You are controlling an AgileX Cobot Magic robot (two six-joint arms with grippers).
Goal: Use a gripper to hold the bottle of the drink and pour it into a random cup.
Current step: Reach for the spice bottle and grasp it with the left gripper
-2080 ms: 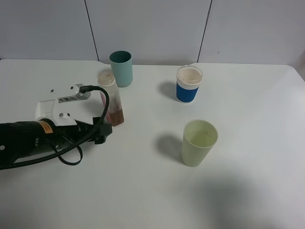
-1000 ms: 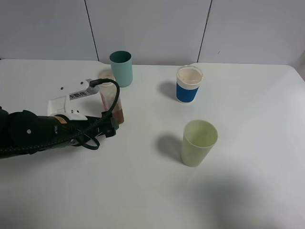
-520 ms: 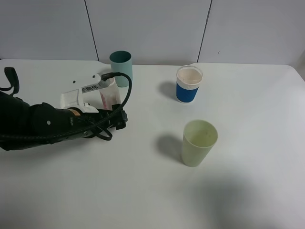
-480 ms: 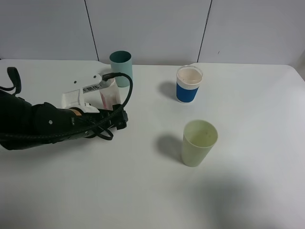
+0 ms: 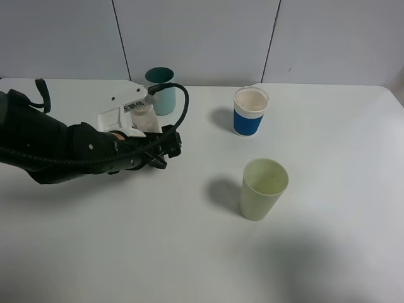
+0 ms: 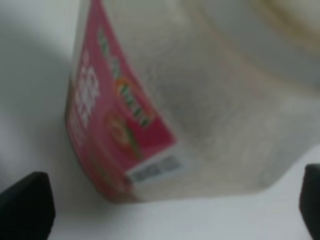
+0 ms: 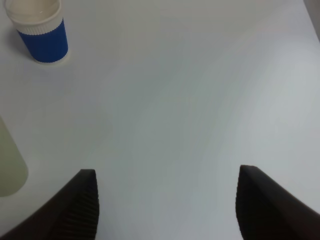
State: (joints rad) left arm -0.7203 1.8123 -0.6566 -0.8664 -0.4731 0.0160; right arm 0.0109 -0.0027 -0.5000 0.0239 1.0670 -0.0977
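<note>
Early stage. We find the left gripper (image 5: 142, 113) at the bottle (image 6: 165, 100), its jaws wide apart on either side and not yet clamped. The bottle sits on the desk (image 5: 328, 252) just beside the teal cup (image 5: 163, 88), well apart from the yellow-green cup (image 5: 263, 188). We judge that grasp, lift, carry and pour all remain. The bottle seems upright, long axis vertical and neck up, though largely hidden. The right gripper (image 7: 166, 172) has its jaws apart, empty.

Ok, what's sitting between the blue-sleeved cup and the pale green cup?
Nothing: only bare white table lies between the blue-sleeved cup and the pale green cup in the exterior high view.
</note>
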